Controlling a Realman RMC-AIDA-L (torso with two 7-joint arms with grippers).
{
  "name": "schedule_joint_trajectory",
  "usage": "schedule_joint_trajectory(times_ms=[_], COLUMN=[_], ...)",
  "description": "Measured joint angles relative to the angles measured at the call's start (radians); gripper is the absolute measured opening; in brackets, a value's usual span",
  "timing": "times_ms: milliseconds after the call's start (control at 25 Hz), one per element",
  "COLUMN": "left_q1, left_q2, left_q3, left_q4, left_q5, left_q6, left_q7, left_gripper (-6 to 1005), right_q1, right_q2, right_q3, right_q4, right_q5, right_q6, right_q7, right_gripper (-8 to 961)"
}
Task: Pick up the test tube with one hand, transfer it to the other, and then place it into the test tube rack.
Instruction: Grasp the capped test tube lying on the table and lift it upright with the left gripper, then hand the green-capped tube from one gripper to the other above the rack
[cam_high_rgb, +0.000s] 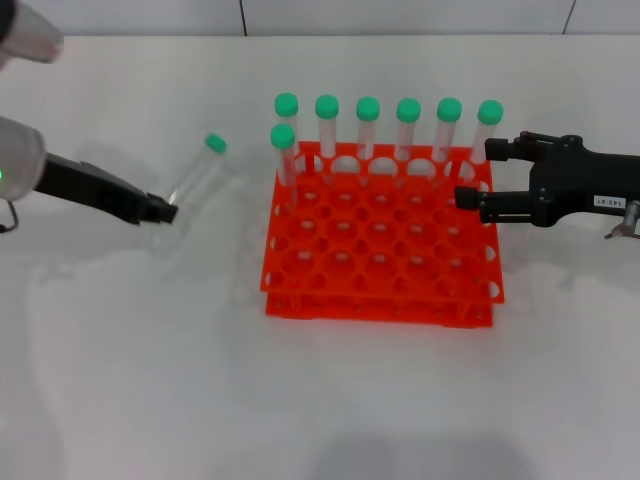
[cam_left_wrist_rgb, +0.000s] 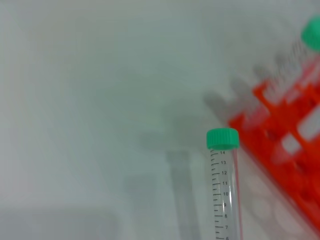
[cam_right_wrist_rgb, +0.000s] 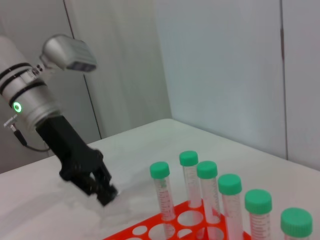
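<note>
From overhead, the left gripper clamps the test tube left of the rack; the right gripper hovers spread by the rack's right edge. The left wrist shows the tube's green cap near the rack.

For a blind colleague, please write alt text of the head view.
The left gripper holds a green-capped test tube by its bottom end, tilted, above a white table left of an orange-red rack. Seven capped tubes stand along the rack's far side. The right gripper hovers open at the rack's right edge.
</note>
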Motion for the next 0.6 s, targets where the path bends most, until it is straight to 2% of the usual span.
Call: schedule_joint_trajectory(times_ms=[160, 360, 480, 600], left_q1=[0.048, 0.073, 0.075, 0.075], left_q2=[0.016, 0.025, 0.027, 0.015], left_q3=[-0.055, -0.137, -0.146, -0.145], left_q4=[0.052, 0.080, 0.078, 0.076], left_q5=[-0.095, -0.215, -0.283, -0.377], left_q6=[-0.008, -0.021, -0.038, -0.068], left_q7=[0.039, 0.127, 0.169, 0.236], left_gripper=[189, 189, 189, 189], right_q1=[0.000, -0.002, 0.001, 0.003], right_q2=[0.001, 0.003, 0.003, 0.003], right_q3=[0.001, 0.002, 0.012, 0.022], right_q4=[0.000, 0.000, 0.000, 0.000], right_q5=[0.000, 0.003, 0.003, 0.012], right_q6=[0.005, 0.016, 0.016, 0.016], right_q7=[0.000, 0.000, -0.003, -0.015], right_gripper=[846, 846, 845, 845])
